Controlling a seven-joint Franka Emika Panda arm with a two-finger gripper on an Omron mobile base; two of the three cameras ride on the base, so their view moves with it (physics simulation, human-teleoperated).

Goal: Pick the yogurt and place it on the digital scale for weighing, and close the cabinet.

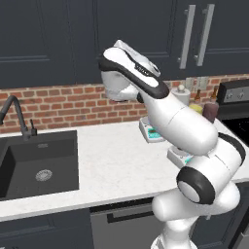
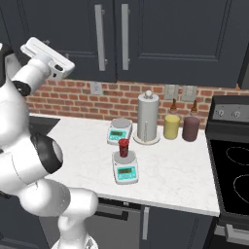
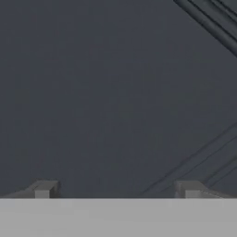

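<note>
cabinet (image 2: pixel 146 34) looks nearly shut, left door still slightly ajar, so the arm probably still has to push it shut. The jaws (image 3: pixel 115 190) are spread wide with nothing in them, facing a flat dark panel. The right base view gives what the left hides behind the arm: yogurt (image 2: pixel 124 147) standing on the diagonal scale (image 2: pixel 125 168) on the bench (image 2: pixel 175 170), second scale (image 2: pixel 120 130) behind it

White arm raised high, hand (image 3: pixel 115 189) empty, fingers (image 3: pixel 44 189) spread wide
</note>
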